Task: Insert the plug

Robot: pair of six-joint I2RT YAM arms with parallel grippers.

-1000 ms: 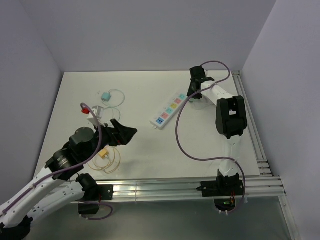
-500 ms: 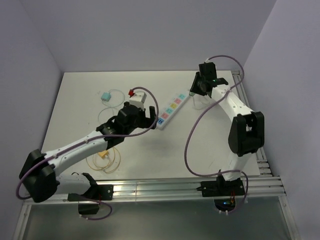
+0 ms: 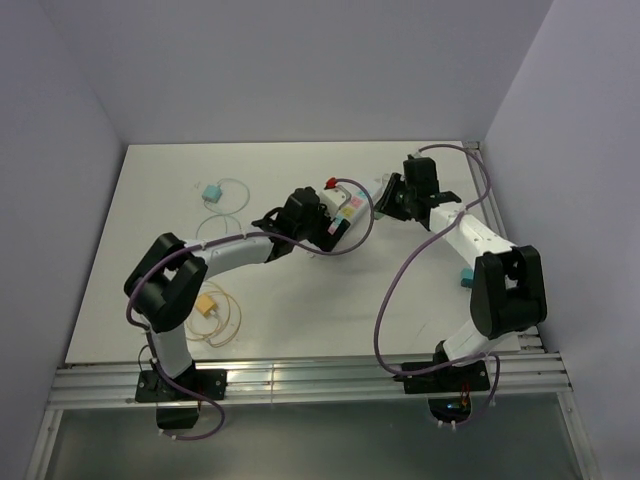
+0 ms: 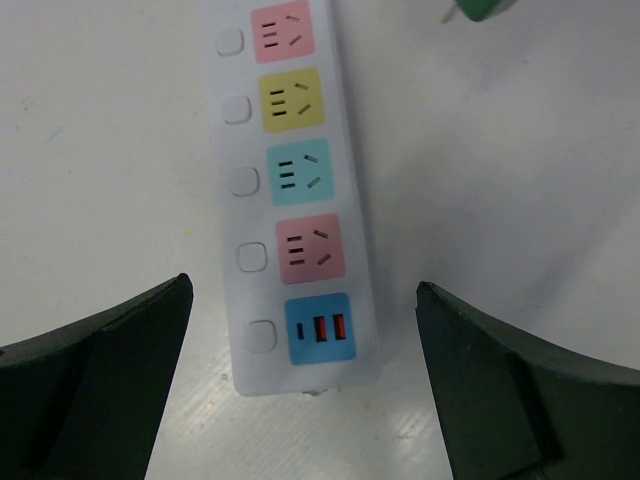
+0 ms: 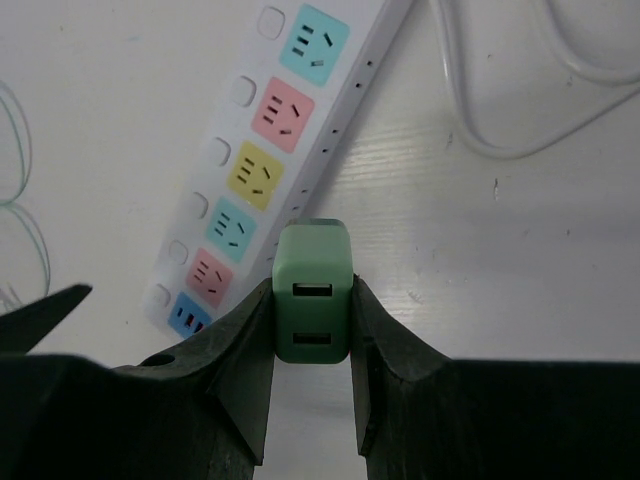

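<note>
A white power strip (image 4: 300, 190) with pink, yellow, teal and blue sockets lies flat on the table. Its blue USB end sits between the wide-open fingers (image 4: 100, 380) of my left gripper (image 4: 305, 390), which touch nothing. In the top view my left gripper (image 3: 328, 222) covers the near end of the power strip (image 3: 348, 207). My right gripper (image 5: 312, 330) is shut on a green plug (image 5: 312, 290) with two USB ports facing the camera. It hovers just right of the strip's (image 5: 270, 170) far end. The plug's tip (image 4: 480, 8) shows in the left wrist view. My right gripper (image 3: 388, 200) is beside the strip.
The strip's white cable (image 5: 520, 110) loops on the table behind the right gripper. A teal plug (image 3: 212, 192) and a yellow plug (image 3: 207, 303) lie at the left with thin coiled cables. A small teal item (image 3: 466, 277) rests near the right rail (image 3: 520, 300).
My left arm has swung from the near left across to the power strip, open the whole way. My right gripper, still shut on the green plug, has come nearer to the strip.
</note>
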